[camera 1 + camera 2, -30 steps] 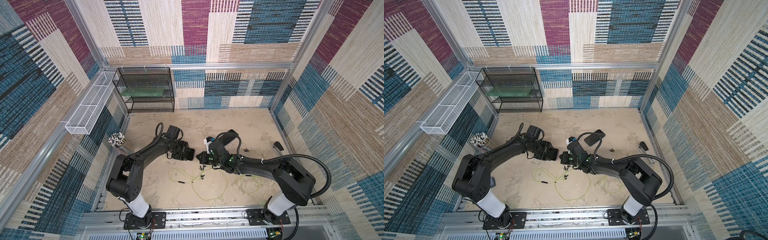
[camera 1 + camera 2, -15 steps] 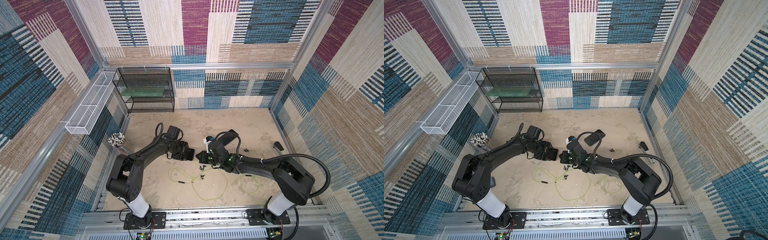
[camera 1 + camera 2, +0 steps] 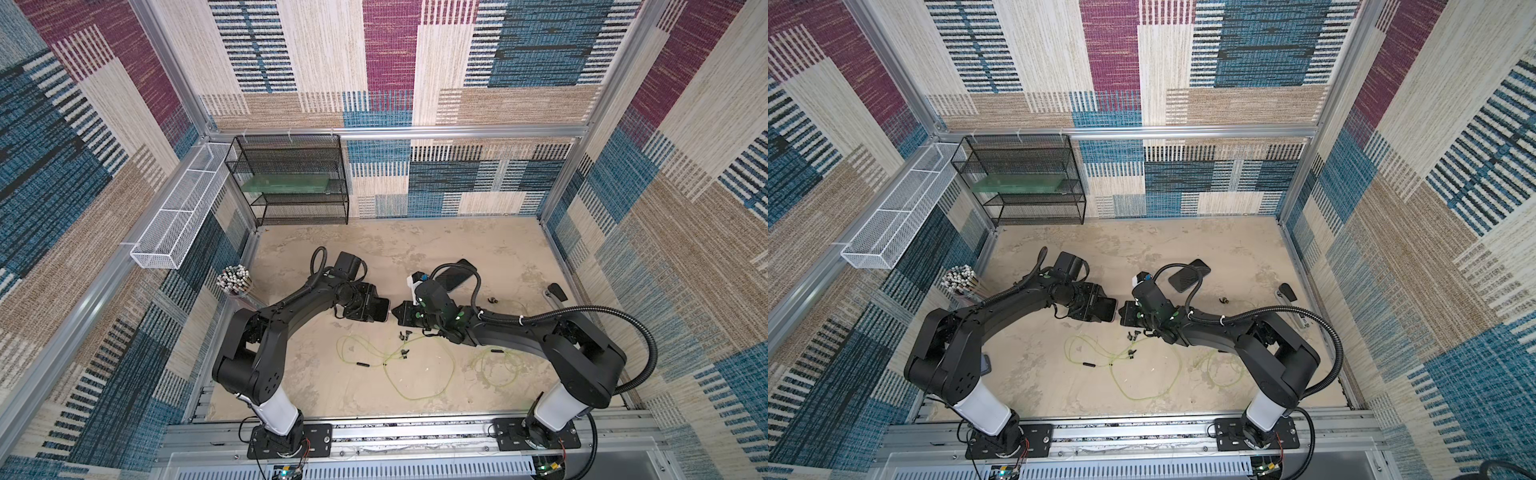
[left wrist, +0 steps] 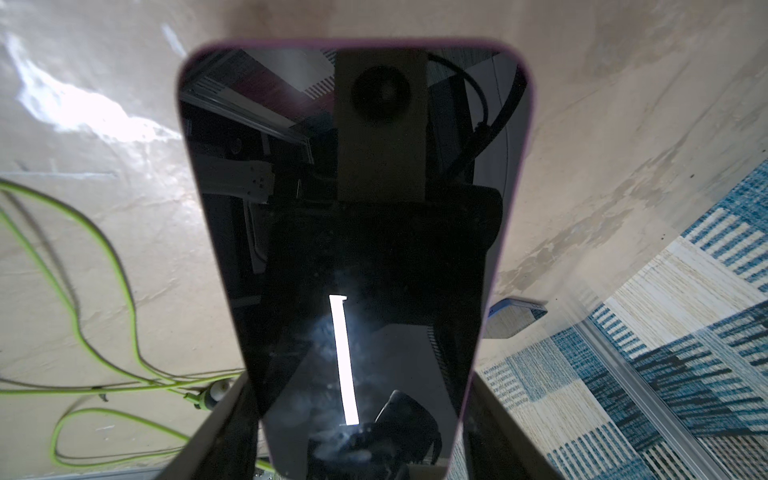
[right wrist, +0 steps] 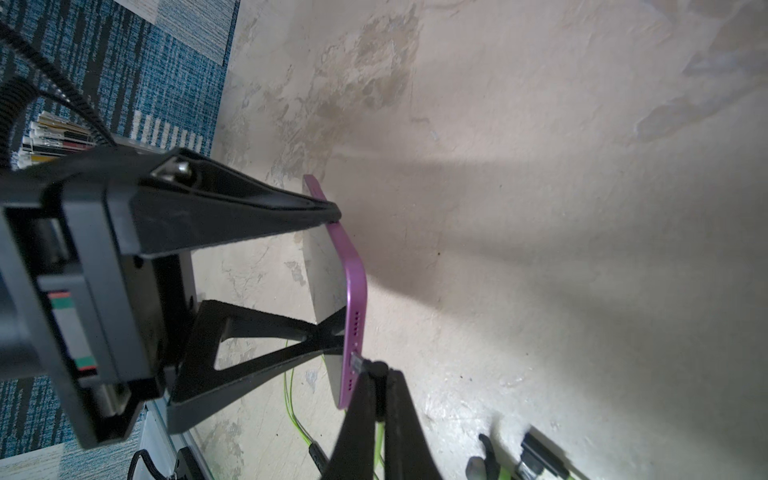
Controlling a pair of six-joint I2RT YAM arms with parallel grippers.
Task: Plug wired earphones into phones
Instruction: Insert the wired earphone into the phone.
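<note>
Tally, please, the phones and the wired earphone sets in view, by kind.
Phones: 3, one held, two lying flat
Earphone sets: 2, yellow-green cables in loose loops
Total: 5

I've got 2 arms. My left arm [image 3: 291, 309] & right arm [image 3: 511, 338] are black & chunky, w/ round joints. Each has a white tube [image 3: 277, 409] at the bottom, on a flat black plate [image 3: 316, 432] w/ silver screws. A fat ribbed black hose [image 3: 631, 322] runs along my right side, tied on w/ white zip ties [image 3: 520, 319]. Small green dots [image 3: 458, 318] sit near my right wrist. My left gripper [image 5: 332, 275] has black triangle fingers [image 5: 232, 210], one w/ a hole, a shiny screw [image 5: 181, 167], plus red & green stripes [image 5: 62, 300]. My right gripper [image 5: 376, 369] is black too.
</note>
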